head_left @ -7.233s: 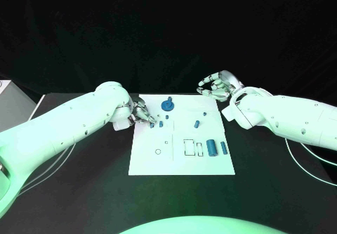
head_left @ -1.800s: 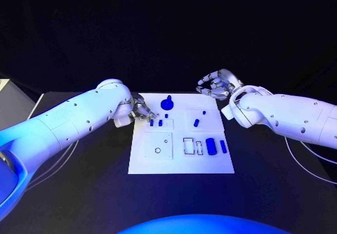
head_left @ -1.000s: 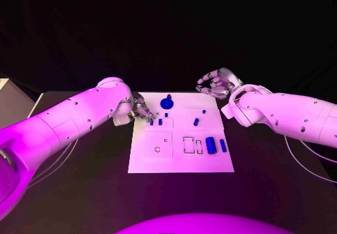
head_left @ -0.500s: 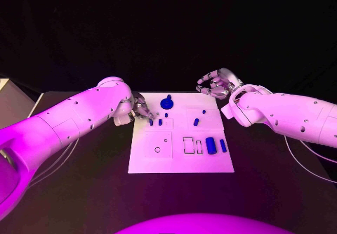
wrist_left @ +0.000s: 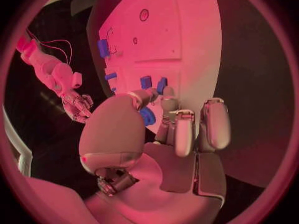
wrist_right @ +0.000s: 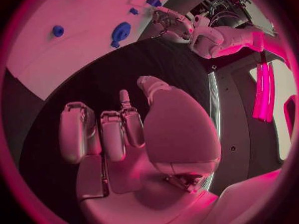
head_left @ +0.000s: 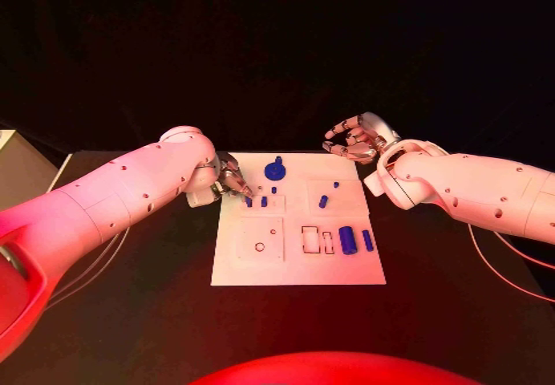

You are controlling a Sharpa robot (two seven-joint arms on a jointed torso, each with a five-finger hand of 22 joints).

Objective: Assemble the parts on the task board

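The white task board (head_left: 298, 261) lies in the middle of the black table. My left hand (head_left: 232, 183) hovers at its far left edge, with the fingertips (head_left: 245, 194) just beyond two small blue pieces (head_left: 249, 201) (head_left: 264, 200). In the left wrist view those two pieces (wrist_left: 146, 81) (wrist_left: 161, 84) stand past the thumb and curled fingers of my left hand (wrist_left: 168, 129). Another blue piece (wrist_left: 147, 116) shows in the gap there, and I cannot tell whether it is held. My right hand (head_left: 356, 140) hangs beyond the board's far right corner, fingers curled in on nothing (wrist_right: 124, 134).
A round blue part (head_left: 275, 170) sits at the board's far edge. Small blue pieces (head_left: 322, 200) (head_left: 337, 185) lie in the right half, and blue cylinders (head_left: 347, 240) (head_left: 368, 239) lie beside rectangular slots. A ring (head_left: 259, 246) is in the near left square.
My left hand has crept slightly toward the board's far edge over the last seconds. The right hand and the parts on the board have stayed put.
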